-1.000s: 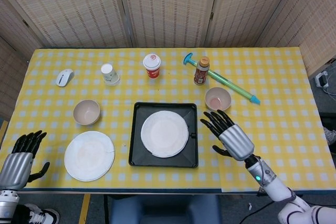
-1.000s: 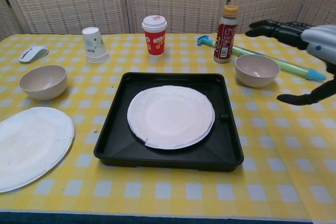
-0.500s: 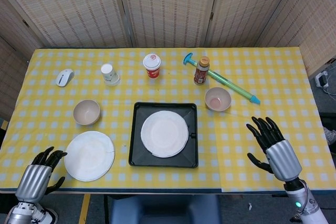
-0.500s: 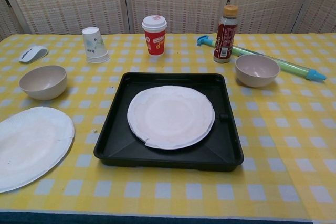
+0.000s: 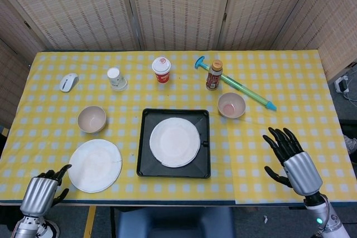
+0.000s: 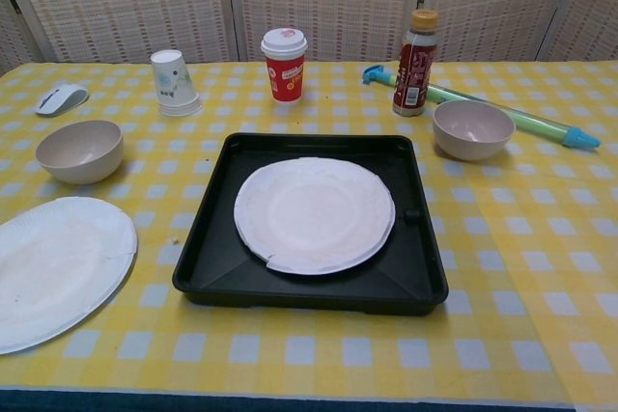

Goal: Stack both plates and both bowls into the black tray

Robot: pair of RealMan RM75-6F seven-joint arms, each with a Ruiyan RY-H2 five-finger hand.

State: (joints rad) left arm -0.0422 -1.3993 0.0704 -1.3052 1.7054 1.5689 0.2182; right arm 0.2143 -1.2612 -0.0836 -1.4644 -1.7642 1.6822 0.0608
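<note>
since the earlier frame the left hand [image 5: 40, 192] has been drawn lower at the near table edge, and the right hand [image 5: 294, 160] has risen and shifted right. one plate [image 5: 174, 142] is seen inside the black tray [image 5: 146, 163]; the second plate [image 5: 95, 165] lies left of it, with a bowl [image 5: 92, 119] behind. the other bowl [image 5: 231, 105] sits right of the tray. the right hand's fingers are spread wide, holding nothing; the left hand's cannot be told.

1 plate [image 5: 174, 141] lies in the tray [image 5: 146, 165]; another plate [image 5: 95, 165] lies left.
</note>
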